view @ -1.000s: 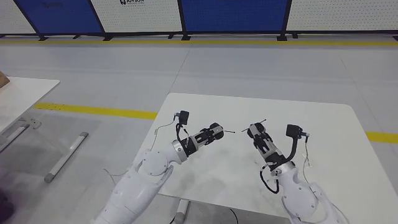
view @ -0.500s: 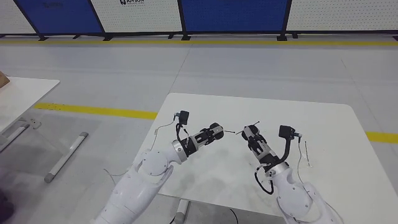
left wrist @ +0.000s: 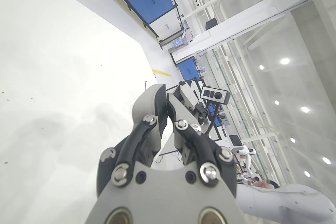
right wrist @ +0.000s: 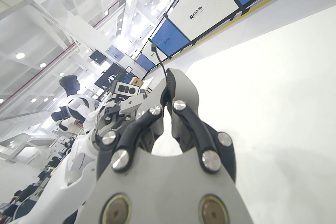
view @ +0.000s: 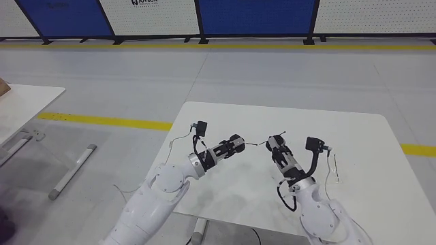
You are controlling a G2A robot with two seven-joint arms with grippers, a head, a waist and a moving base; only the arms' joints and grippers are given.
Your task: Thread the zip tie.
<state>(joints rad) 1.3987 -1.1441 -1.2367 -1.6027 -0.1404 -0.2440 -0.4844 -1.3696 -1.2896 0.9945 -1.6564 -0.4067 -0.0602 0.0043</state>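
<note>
Found right gripper (right wrist: 168, 83) clamped tight on black zip tie (right wrist: 160, 61), head (right wrist: 153, 46) poking past the fingertips. Found left gripper (left wrist: 166, 102) likewise pinched shut, head end of a separate tie pointing right toward the first tie's thin tail. Both held over white table (view: 327, 119), near its middle, tips close but apart. Judged risks: missing the slot if tail flexes or head sits rotated; buckling the strap by pushing while misaligned; knocking fingertips together.
</note>
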